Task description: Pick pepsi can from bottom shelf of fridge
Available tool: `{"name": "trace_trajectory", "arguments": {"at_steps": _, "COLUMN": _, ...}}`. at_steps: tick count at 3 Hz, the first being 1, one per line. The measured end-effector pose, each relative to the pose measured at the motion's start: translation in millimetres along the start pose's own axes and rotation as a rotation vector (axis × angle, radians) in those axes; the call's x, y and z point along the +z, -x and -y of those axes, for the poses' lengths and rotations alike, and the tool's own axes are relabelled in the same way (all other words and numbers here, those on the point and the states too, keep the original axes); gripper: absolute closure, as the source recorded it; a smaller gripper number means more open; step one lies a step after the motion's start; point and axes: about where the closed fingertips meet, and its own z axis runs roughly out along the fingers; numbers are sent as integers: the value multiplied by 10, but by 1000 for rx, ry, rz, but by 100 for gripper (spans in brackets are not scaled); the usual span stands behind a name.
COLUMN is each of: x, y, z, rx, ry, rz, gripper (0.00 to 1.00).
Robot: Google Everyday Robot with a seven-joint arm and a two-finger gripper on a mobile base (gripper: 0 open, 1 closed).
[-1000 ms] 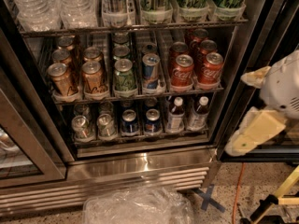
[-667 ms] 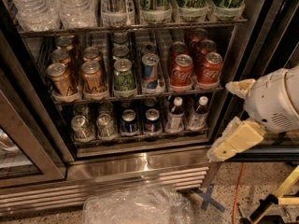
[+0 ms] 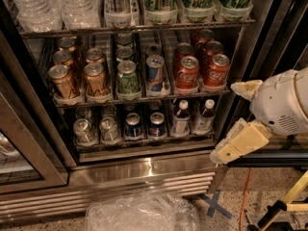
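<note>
Your gripper (image 3: 224,123) hangs outside the fridge (image 3: 144,173), fingers spread and empty. The pepsi can (image 3: 157,124) sits well to its left on the bottom shelf (image 3: 144,144), 2 bottles (image 3: 180,118) between.

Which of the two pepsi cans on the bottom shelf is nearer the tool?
The right pepsi can, next to the bottles; its twin sits by the silver cans. The tool, open, is at right outside the fridge.
</note>
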Motion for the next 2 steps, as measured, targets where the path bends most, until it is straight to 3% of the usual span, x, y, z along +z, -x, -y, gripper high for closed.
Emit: {"name": "trace_trajectory", "arguments": {"at_steps": 2, "x": 781, "y": -212, "z": -276, "rx": 64, "ry": 31, "rz": 101, "gripper": 0}}
